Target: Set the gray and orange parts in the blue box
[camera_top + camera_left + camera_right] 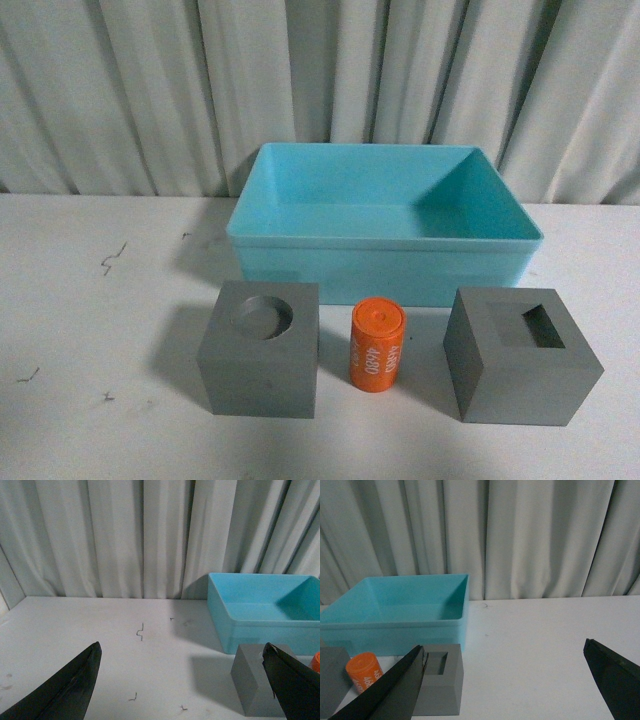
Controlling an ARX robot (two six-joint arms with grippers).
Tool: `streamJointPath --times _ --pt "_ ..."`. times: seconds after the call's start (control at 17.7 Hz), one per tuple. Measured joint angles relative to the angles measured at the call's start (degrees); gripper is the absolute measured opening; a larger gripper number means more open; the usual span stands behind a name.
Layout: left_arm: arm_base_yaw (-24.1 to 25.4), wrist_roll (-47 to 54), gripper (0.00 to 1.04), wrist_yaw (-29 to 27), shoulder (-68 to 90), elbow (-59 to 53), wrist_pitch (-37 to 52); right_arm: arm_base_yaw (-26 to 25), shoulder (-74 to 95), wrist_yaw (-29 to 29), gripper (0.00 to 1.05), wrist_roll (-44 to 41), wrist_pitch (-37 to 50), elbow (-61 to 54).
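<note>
A: Location of parts?
B: Matte gray cube with round recess (260,350), orange cylinder (378,346), gray cube with rectangular hole (520,362): in a row on white table (80,330), just before smooth turquoise plastic bin (385,270).
A: Grippers?
B: Left gripper (181,649), right gripper (504,646): dark tapered jaws spread wide, grasping nothing.
</note>
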Motion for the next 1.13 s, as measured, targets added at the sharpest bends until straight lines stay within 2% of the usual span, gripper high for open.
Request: streamJointPath --times 0.06,0.11,0.17,0.23,0.34,0.68,0.85,1.13 --pt "0.00 0.00 0.98 0.00 0.00 0.00 -0.02 0.20 0.61 0.90 0.98 0.28 -2.49 0.50" --pt "0.00 0.00 0.98 0.00 0.00 0.00 -0.02 0.87 4.66 3.63 0.98 1.16 -11.10 3.87" --pt "0.00 0.00 0.98 0.00 0.00 0.00 -0.04 -0.22 14.36 5.38 0.98 1.53 -15.74 7.98" --pt "0.00 0.00 0.98 0.02 0.00 0.00 0.04 -2.49 22.67 3.78 0.98 1.42 -13.38 11.10" --pt "0.00 0.00 0.98 0.02 0.00 0.00 -0.04 -2.99 34.18 -3.19 0.98 -1.11 -5.92 17.33" --pt "0.00 0.00 0.98 0.00 0.00 0.00 -0.02 -0.52 47.82 -7.10 0.98 -7.02 -1.55 22.32" --pt "0.00 0.00 0.98 0.00 0.00 0.00 -0.02 0.81 64.11 -5.20 0.98 -7.98 6.78 27.26" --pt "0.00 0.00 0.98 0.00 0.00 0.00 -0.02 3.32 84.39 -0.92 0.98 -0.26 13.90 30.12"
